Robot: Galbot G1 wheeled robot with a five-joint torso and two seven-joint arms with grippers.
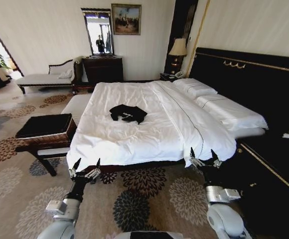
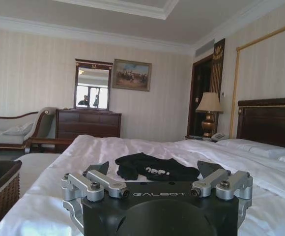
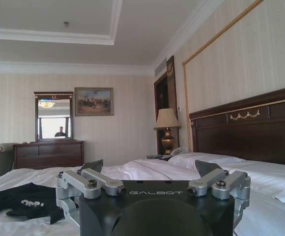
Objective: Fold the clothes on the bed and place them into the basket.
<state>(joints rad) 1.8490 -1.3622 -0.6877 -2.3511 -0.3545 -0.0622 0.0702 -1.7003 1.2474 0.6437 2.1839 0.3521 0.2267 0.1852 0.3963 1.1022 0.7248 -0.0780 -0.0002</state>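
Overhead, from the head view, the very large bed (image 1: 134, 134) with its white duvet lies straight ahead of both grippers, and the crumpled black short-sleeved T-shirt (image 1: 128, 113) with white lettering sits near the middle of the duvet, well beyond the jaws and roughly between their two lines of reach. The left gripper (image 1: 84, 166) hovers just off the near left corner of the duvet's edge, its jaws spread wide and holding nothing. The right gripper (image 1: 203, 156) hangs at the near right corner, where the duvet drapes down, jaws likewise wide and empty. The rectangular dark brown woven wicker basket (image 1: 46, 136) with its black interior stands on a cream bench (image 1: 74, 107), outboard of the left jaws and apart from the bed's side edge. Patterned carpet (image 1: 149, 199) lies open beneath both arms.

From the left wrist view, the left gripper (image 2: 155, 173) frames the T-shirt (image 2: 155, 167) between its wide jaws, farther off across bare duvet; the basket's (image 2: 0, 194) rim sits beside them at one side.

From the right wrist view, the right gripper (image 3: 152, 171) is parted wide, with the T-shirt (image 3: 22, 204) off to the outside of one jaw and open duvet (image 3: 147, 169) ahead, reaching the white pillows (image 3: 201, 160) and the tall dark gold-trimmed headboard (image 3: 245, 130).
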